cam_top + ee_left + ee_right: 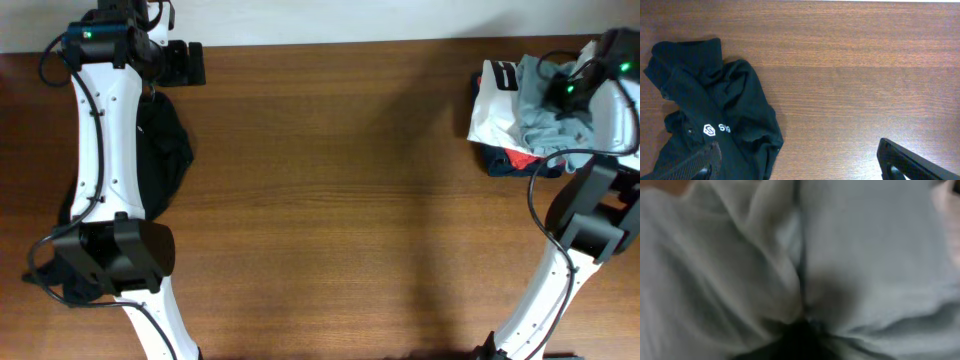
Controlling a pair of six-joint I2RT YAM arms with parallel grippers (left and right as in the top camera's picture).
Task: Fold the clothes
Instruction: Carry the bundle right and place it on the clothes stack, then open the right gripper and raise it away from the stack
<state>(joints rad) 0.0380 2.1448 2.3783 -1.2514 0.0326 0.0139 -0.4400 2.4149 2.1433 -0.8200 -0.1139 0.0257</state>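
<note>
Since the grey-teal shirt (545,125) sits bunched just right of the white shirt (495,105) with the right fingers buried in it, grip unreadable, those are nearer; left fingers (695,162) splayed empty, well left of the white one.

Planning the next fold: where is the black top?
Overhead view: the black top lies crumpled at the left of the table, partly beneath the left arm.

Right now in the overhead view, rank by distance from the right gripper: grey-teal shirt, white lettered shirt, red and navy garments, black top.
1. grey-teal shirt: directly under the right gripper, far right.
2. white lettered shirt and red and navy garments: same pile, just beside it; too close to call.
3. black top: far left side.
</note>
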